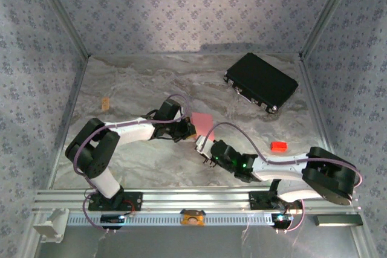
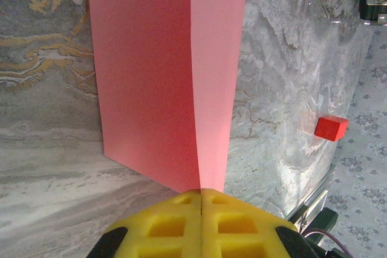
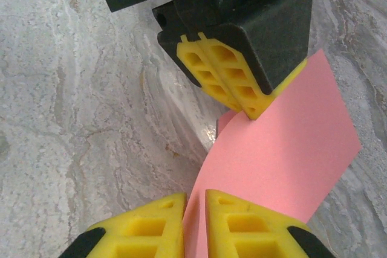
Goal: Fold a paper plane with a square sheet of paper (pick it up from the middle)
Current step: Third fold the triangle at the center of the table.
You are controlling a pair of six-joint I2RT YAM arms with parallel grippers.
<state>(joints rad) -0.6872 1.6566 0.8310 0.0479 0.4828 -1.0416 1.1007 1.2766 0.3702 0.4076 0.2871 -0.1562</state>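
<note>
Paper [image 1: 203, 122] is held off the table [image 1: 133, 89] at mid-field, bent along a centre crease. The crease runs straight out from left gripper [image 2: 201, 193], whose jaws are pinched tight on the near edge. Right gripper [image 3: 195, 203] faces it from the opposite side. Its jaws are nearly together with a slim gap left, and the paper's lower edge sits between them. Case [image 1: 261, 81] at far right, lid down, contents hidden.

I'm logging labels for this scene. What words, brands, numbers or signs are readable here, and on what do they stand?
No text can be read in any view.
square sheet of paper: plain, unmarked.
black case: no legible label or brand.
red block: the faces that show are blank.
small orange tag: too small to read.
</note>
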